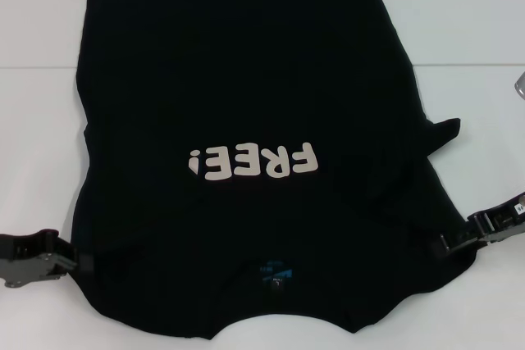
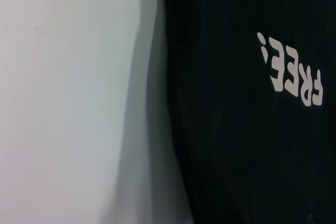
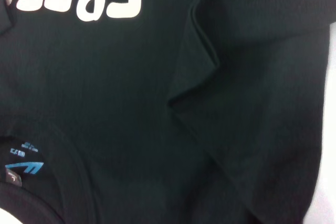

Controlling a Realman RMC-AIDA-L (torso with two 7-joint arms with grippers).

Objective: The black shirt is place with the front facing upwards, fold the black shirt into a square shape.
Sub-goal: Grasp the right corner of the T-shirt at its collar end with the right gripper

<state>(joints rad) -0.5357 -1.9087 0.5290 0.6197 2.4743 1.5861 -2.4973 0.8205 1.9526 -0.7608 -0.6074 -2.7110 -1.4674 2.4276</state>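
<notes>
Head view has the black shirt (image 1: pixel 246 104) spread front-up across the white worktop (image 1: pixel 459 22), "FREE!" letters (image 1: pixel 251 162) mid-frame and neck label (image 1: pixel 275 272) at the bottom. Left gripper (image 1: pixel 80 261) sits at the lower-left shoulder edge, right gripper (image 1: pixel 439 245) at the lower right, probably to fold both sides inward together. Can't tell whether either set of fingers is clenched on cloth. Right sleeve (image 1: pixel 439 133) is already bunched inward.

Bright even light (soft blur, faint shadows)
</notes>
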